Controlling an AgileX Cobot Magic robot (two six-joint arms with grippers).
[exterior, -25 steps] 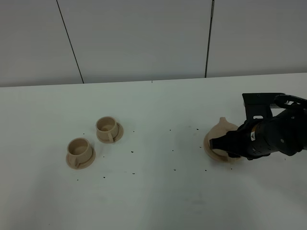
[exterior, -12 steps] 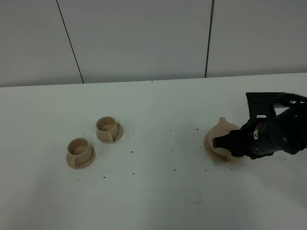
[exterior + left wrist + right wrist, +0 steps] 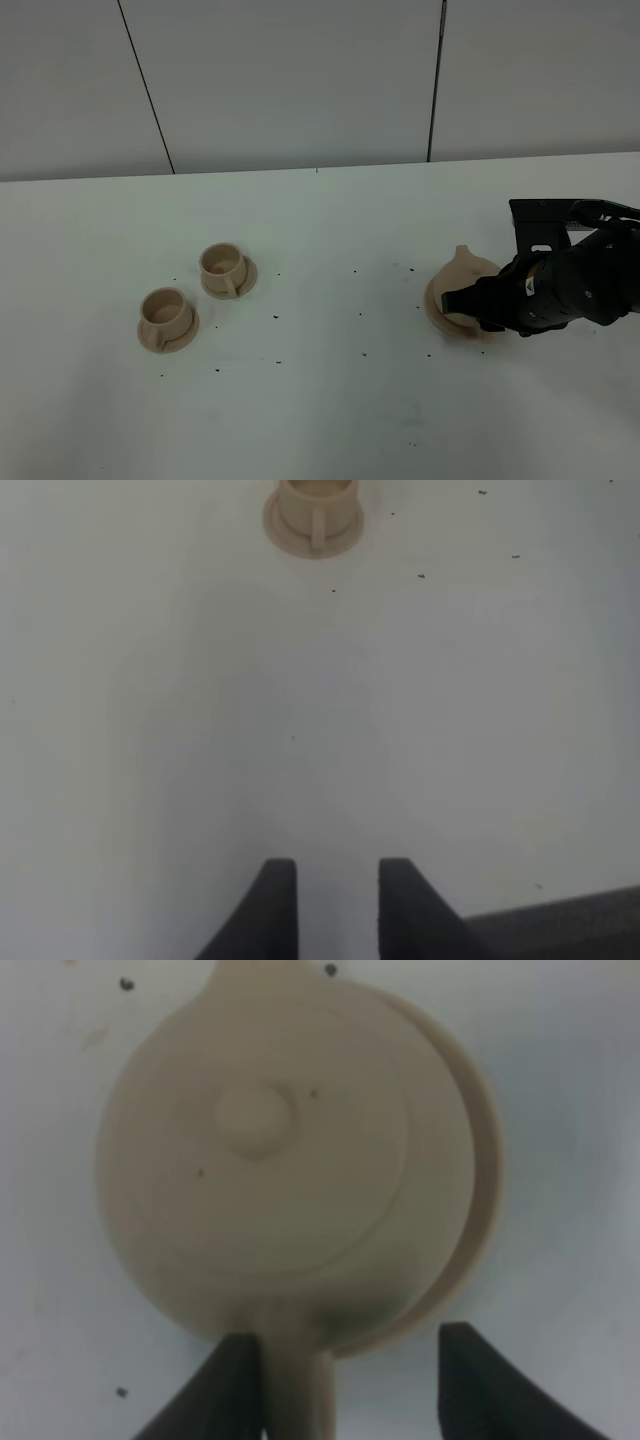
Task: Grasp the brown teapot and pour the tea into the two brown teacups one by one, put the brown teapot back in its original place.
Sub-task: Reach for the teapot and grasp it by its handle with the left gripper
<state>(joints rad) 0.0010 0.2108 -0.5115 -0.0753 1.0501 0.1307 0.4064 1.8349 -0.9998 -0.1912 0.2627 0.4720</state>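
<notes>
Showing right gripper (image 3: 345, 1360) spread around handle of brown teapot (image 3: 260, 1160), wrist view only, left gripper (image 3: 338, 870) narrowly apart

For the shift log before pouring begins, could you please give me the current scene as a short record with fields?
brown teapot: upright, lid on, resting on the plate, right part of the table
nearer teacup: left part of the table
farther teacup: just behind it, apart
right gripper: open, jaws either side of the teapot's handle
left gripper: open, holding nothing, above bare table
stage: teapot not yet lifted
</notes>
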